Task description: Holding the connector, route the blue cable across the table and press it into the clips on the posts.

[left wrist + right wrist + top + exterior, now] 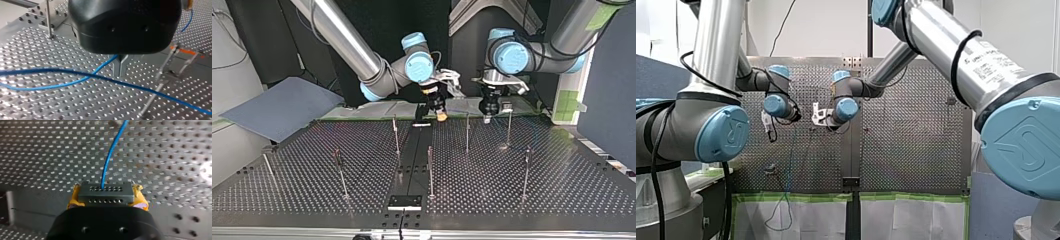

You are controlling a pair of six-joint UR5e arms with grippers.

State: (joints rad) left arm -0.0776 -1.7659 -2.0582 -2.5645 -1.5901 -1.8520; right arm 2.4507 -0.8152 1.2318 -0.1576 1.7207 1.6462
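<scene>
The work surface is a perforated metal table [537, 200] fitted with several thin upright posts [430, 170] spaced across it; in the top view a grey panel [277, 112] lies at its left rear corner. Both arms are positioned at the table edge nearest their bases, side by side and near each other. My right gripper [440, 115] points down at the table. Its yellow pads [72, 200] are closed on the two ends of the connector [105, 193], a dark rectangular block with two rows of small holes. The blue cable [108, 160] leaves the upper face of the connector and runs away from the gripper above the perforated surface. My left gripper [121, 72] also points down, with its tips just above the table. Its metal fingers are pressed together, with only a thin slit between them. One strand of the cable rises to the root of these fingers and disappears behind the black gripper body; it cannot be determined whether the strand is clamped. A second strand crosses the left wrist view ahead of the fingers, above the surface. In the front view, the cable drops over the table's near edge and hangs in a loop against white sheeting [811, 220].
</scene>
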